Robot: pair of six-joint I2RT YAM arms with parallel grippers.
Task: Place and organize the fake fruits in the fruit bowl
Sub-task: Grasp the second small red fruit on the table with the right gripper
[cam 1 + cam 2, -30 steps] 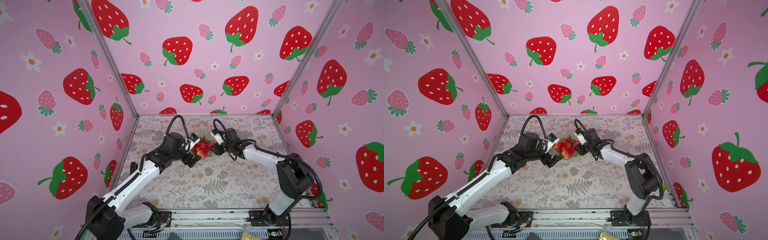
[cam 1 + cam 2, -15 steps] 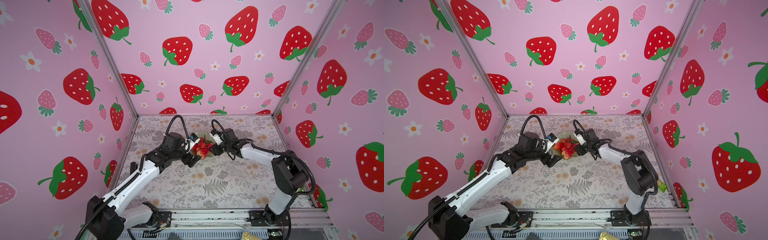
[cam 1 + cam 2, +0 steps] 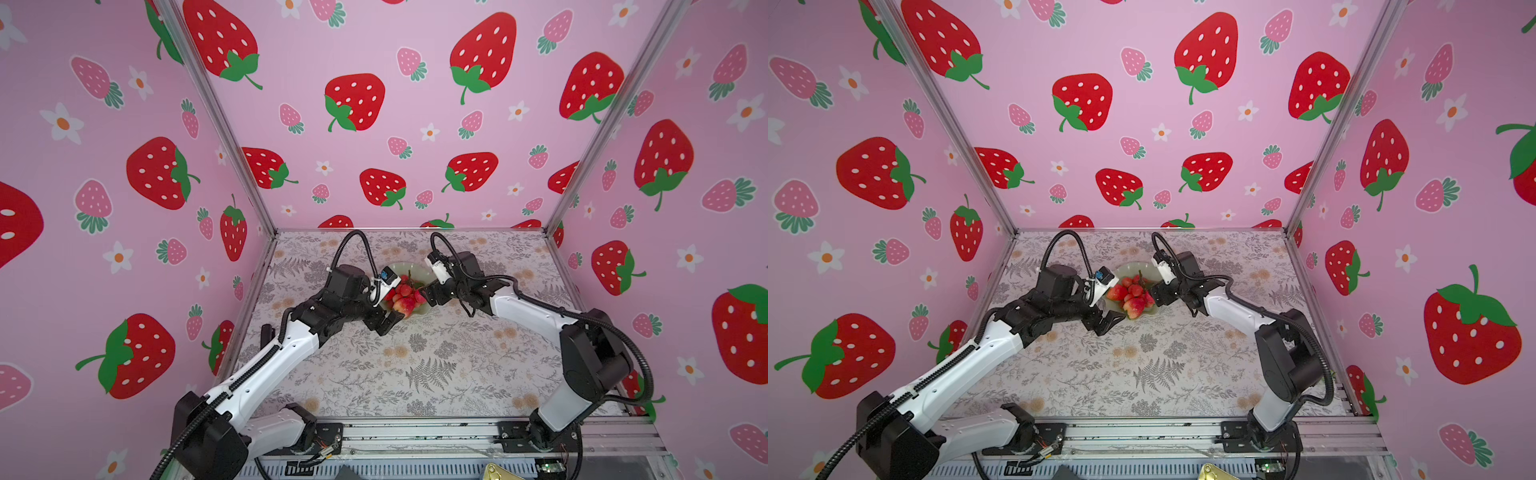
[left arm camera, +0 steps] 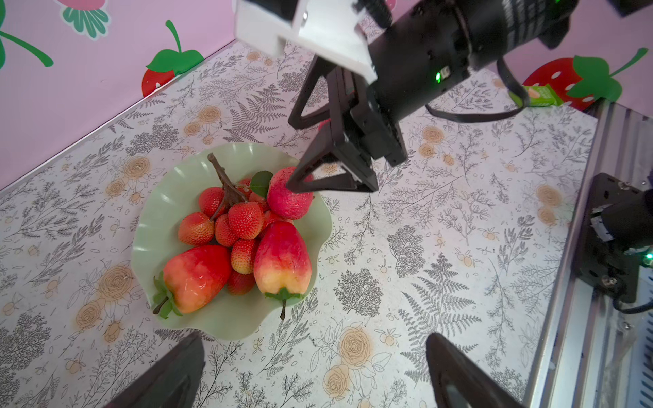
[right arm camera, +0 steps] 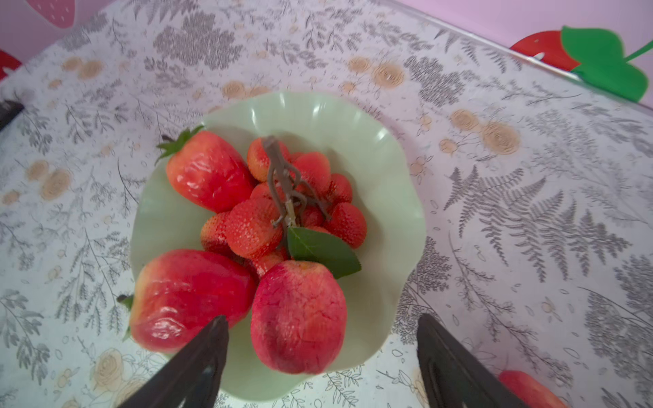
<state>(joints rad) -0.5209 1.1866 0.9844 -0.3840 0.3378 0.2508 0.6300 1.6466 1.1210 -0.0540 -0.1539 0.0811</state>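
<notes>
Mint-green bowl nearly filled

Pale green and scalloped, the fruit bowl (image 4: pixel 159 197) sits on the floral table (image 4: pixel 406 275). It holds the berry bunch (image 4: pixel 240 219), two strawberries (image 4: pixel 196 275) and a round pink-red fruit (image 5: pixel 298 318). The right gripper (image 4: pixel 289 155) straddles that fruit with its jaws spread apart. The left gripper (image 4: pixel 314 341), jaws wide, hovers just beside the rim. Another red fruit (image 5: pixel 526 388), partly seen, lies outside the bowl.
</notes>
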